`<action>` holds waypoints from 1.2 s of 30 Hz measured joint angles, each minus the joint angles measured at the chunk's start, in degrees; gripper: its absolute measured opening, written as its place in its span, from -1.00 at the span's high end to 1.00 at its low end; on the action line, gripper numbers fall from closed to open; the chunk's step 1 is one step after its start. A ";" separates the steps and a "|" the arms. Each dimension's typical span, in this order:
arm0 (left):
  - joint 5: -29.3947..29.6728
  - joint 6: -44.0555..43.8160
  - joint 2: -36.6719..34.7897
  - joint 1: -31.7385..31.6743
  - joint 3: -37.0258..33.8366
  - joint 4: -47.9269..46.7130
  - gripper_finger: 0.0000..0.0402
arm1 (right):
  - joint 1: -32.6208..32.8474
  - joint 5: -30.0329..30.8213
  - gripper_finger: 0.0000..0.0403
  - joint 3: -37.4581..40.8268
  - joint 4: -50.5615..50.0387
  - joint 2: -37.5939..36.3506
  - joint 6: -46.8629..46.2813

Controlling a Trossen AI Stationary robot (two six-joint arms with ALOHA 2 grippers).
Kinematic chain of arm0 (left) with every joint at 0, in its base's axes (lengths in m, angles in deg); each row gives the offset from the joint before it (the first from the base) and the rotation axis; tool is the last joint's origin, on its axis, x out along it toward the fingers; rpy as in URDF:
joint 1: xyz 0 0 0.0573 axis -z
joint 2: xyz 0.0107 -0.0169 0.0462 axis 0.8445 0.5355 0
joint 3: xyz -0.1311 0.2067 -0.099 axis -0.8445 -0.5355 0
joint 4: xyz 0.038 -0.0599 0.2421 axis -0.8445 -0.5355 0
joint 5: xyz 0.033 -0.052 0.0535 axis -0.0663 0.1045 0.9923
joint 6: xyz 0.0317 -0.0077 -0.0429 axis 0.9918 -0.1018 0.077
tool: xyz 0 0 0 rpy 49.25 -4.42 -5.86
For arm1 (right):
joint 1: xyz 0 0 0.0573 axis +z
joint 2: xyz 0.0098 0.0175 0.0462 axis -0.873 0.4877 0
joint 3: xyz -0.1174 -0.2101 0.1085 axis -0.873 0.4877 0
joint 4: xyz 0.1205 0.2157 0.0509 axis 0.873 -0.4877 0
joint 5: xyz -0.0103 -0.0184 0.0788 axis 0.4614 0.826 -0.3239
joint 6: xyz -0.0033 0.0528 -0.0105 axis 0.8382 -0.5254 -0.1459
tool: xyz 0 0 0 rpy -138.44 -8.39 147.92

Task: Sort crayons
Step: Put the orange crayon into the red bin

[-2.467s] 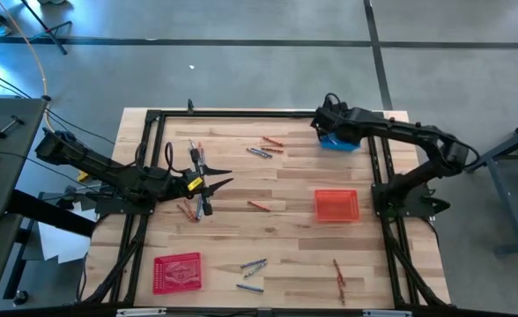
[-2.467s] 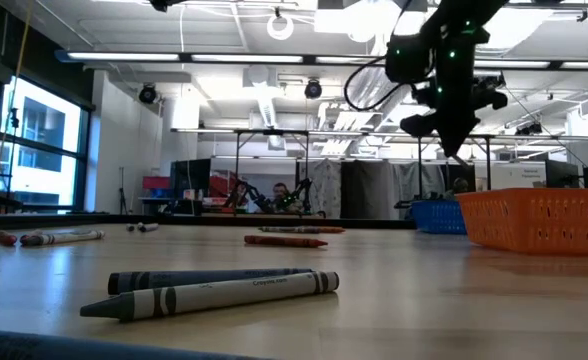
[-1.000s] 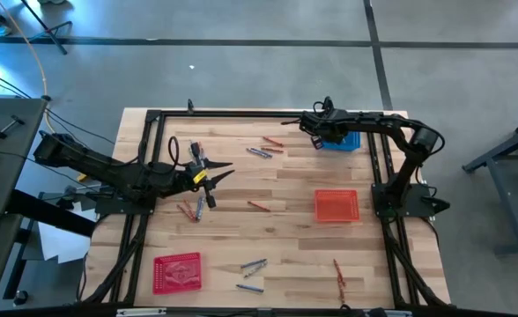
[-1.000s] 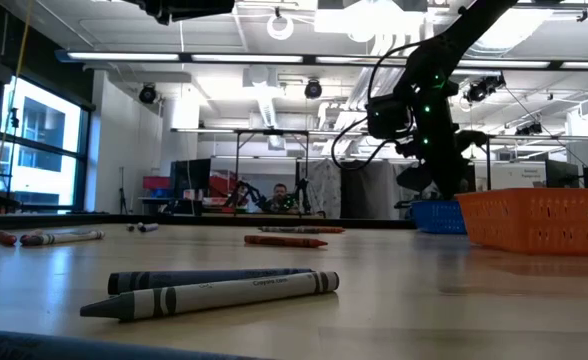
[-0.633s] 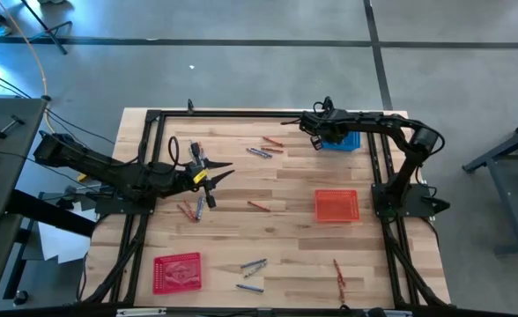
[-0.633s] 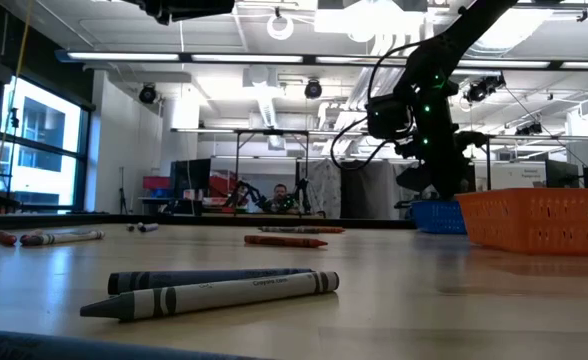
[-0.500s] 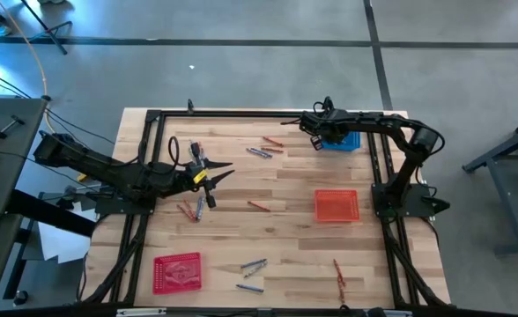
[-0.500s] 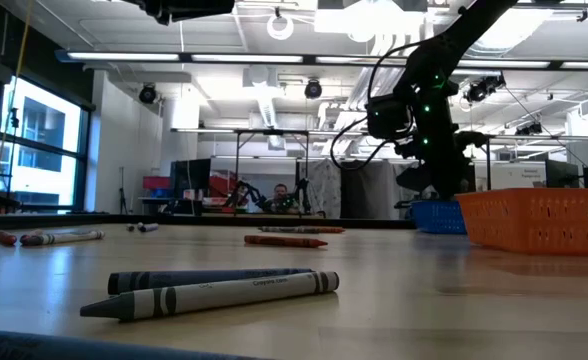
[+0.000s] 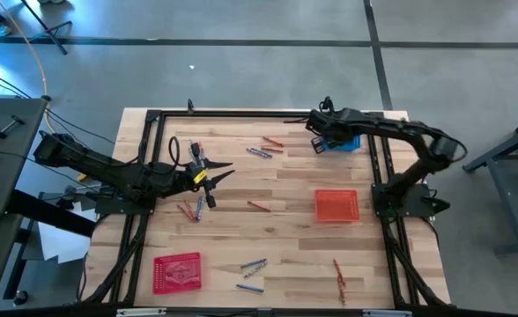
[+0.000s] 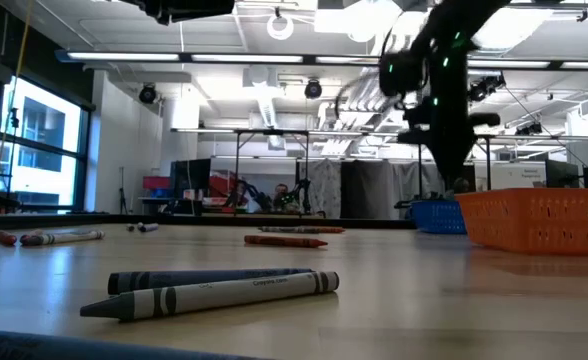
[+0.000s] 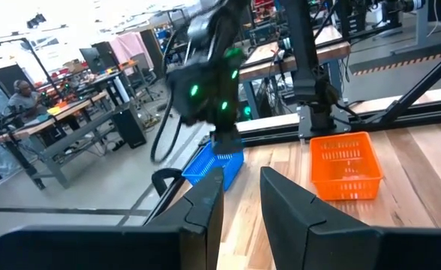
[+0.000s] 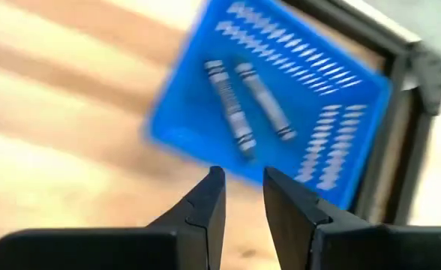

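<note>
Two grey crayons (image 12: 244, 105) lie in blue basket (image 12: 280, 112), upper right of table in high view; more crayons (image 9: 259, 153) loose mid-table. Right gripper (image 9: 315, 133) above basket's left edge, fingers slightly apart, empty. Left gripper (image 9: 215, 173) part open, centre-left. Risk: right arm swinging low could clip basket. Vs 0.5 s ago: right arm has lowered, elbow further right.

A maker's wordmark runs along the paper wrapper of the nearest grey crayon (image 10: 214, 293) in the low view, too small to read for certain; no other lettering is legible.
</note>
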 joint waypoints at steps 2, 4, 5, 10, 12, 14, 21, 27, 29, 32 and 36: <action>0.00 0.39 0.00 0.00 0.00 -0.01 0.62 | 4.23 -2.76 0.58 0.00 0.21 -2.92 -2.92; 0.00 0.38 0.00 0.00 0.00 -0.08 0.62 | 9.86 -5.65 0.58 -0.02 0.33 -4.93 -6.70; 0.00 0.36 0.00 0.00 0.00 -0.10 0.62 | 13.12 -6.70 0.58 -0.02 0.30 -5.48 -8.98; 0.00 -0.15 0.00 0.00 0.00 -0.10 0.62 | 32.88 -10.14 0.58 -0.02 1.35 -5.55 -24.02; 0.00 -0.23 0.00 0.00 0.00 -0.12 0.62 | 41.22 -10.56 0.58 -0.02 2.93 -4.92 -31.36; 0.00 -1.03 0.00 0.00 0.00 -0.12 0.62 | 49.28 -11.05 0.58 -0.02 5.33 -4.50 -39.10; 0.00 -1.72 0.00 0.00 0.00 -0.10 0.62 | 70.27 -8.35 0.58 -0.02 14.17 0.01 -66.86; 0.00 -1.76 0.00 0.04 0.00 0.08 0.62 | 76.20 -13.40 0.58 0.00 10.99 7.22 -79.18; 0.00 -1.76 0.00 0.04 0.00 0.36 0.62 | 76.23 -15.98 0.58 0.00 10.95 9.09 -79.17; 0.00 -1.76 0.00 0.04 0.00 0.32 0.62 | 76.11 -19.81 0.58 0.00 11.21 11.60 -79.15; 0.00 -1.72 0.00 0.02 0.00 0.32 0.62 | 75.84 -24.47 0.58 0.00 11.93 13.76 -79.16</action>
